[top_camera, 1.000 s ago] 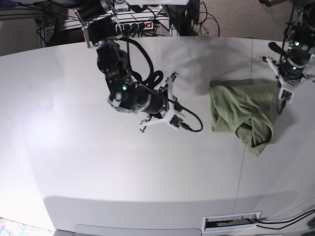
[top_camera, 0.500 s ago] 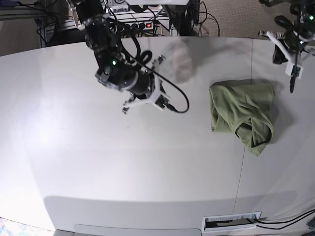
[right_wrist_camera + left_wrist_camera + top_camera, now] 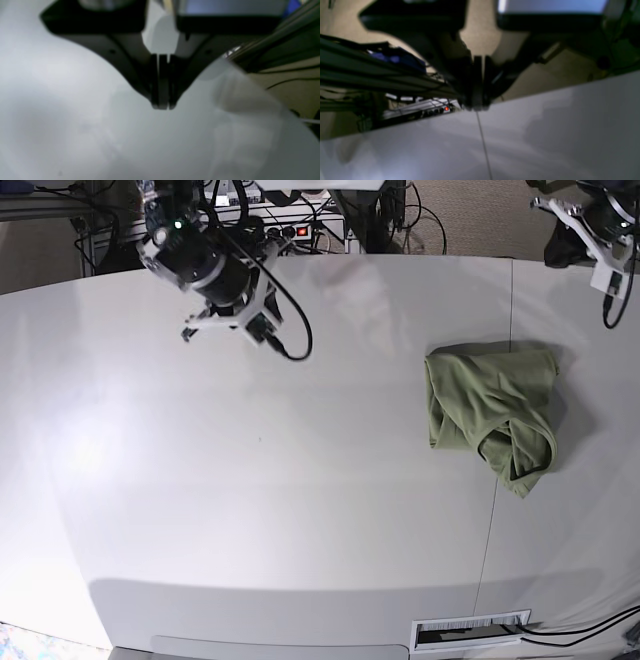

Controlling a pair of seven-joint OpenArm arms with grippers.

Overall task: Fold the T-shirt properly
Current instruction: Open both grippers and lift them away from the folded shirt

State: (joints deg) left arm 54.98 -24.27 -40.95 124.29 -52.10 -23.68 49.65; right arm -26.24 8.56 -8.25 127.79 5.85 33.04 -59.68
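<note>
The sage-green T-shirt (image 3: 490, 412) lies as a folded bundle on the right part of the white table (image 3: 300, 480), with a loose flap hanging toward its lower right corner. My left gripper (image 3: 478, 107) is shut and empty, held above the table's far edge; its arm (image 3: 590, 220) is at the top right, well away from the shirt. My right gripper (image 3: 162, 106) is shut and empty over bare table; its arm (image 3: 215, 275) is at the back left, far from the shirt. The shirt shows in neither wrist view.
A table seam (image 3: 497, 470) runs front to back beneath the shirt, and also shows in the left wrist view (image 3: 483, 142). A power strip with a red light (image 3: 300, 230) and cables lie behind the back edge. A vent slot (image 3: 470, 632) is at the front.
Both arms have pulled back toward the table's far edge, the right arm up and left, the left arm up and away from the shirt. The shirt has not moved.
</note>
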